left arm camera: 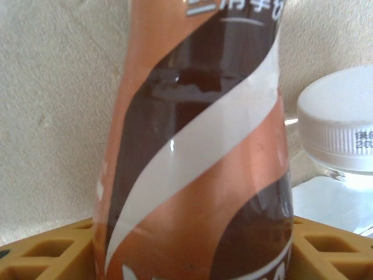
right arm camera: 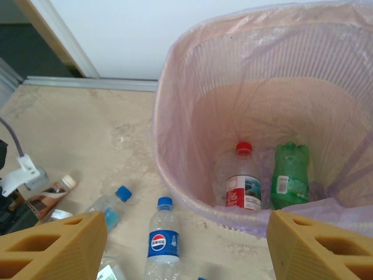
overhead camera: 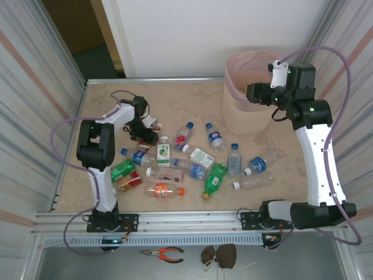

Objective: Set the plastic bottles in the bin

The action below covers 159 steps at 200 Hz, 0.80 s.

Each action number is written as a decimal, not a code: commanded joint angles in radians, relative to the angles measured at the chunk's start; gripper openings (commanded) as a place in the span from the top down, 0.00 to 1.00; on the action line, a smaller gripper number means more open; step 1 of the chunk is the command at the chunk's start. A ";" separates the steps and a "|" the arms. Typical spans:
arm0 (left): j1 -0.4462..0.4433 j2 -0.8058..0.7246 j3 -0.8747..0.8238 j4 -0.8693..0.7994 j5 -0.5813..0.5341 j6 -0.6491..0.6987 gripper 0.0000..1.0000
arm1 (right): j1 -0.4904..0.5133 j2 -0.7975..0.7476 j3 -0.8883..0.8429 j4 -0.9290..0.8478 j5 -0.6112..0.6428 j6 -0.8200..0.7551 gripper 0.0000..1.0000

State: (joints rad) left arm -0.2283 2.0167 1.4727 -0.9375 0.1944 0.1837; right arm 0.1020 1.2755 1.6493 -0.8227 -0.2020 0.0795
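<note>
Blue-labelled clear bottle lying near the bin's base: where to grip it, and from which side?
Probably its labelled midsection, from straight above. The blue-labelled bottle lies flat on the table, so jaws closing across its width meet the round body squarely, and bare table shows along both long sides. The tapered neck looks likelier to slip.

bin (overhead camera: pixel 245 116): 1, with a pink liner.
plastic bottles (overhead camera: pixel 234 160) on the table (overhead camera: pixel 105 99), outside the bin and to its left: about 15, mixed labels, 2 of them green.
Inside the bin: 2, namely 1 red-capped bottle (right arm camera: pixel 243 184) and 1 green bottle (right arm camera: pixel 289 175).
pliers (overhead camera: pixel 162 253): 1 pair.
</note>
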 commanded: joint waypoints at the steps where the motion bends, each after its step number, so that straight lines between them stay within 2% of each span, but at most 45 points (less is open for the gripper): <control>1: 0.007 0.007 0.021 0.002 0.018 0.000 0.38 | 0.017 -0.022 -0.006 0.003 0.015 0.028 0.29; 43: 0.010 -0.060 0.014 0.020 0.017 -0.004 0.38 | 0.066 -0.029 -0.034 0.046 0.006 0.064 0.30; 68: 0.012 -0.130 0.014 0.039 0.062 -0.014 0.39 | 0.121 -0.033 -0.062 0.090 -0.009 0.098 0.30; 109: 0.015 -0.282 0.007 0.128 0.258 -0.044 0.40 | 0.208 -0.063 -0.154 0.255 -0.075 0.197 0.31; 159: 0.009 -0.498 -0.068 0.373 0.606 -0.114 0.41 | 0.283 -0.120 -0.247 0.512 -0.213 0.295 0.33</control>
State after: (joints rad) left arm -0.2176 1.6142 1.4464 -0.7139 0.5556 0.1253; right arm 0.3557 1.2110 1.4292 -0.5041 -0.3183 0.2920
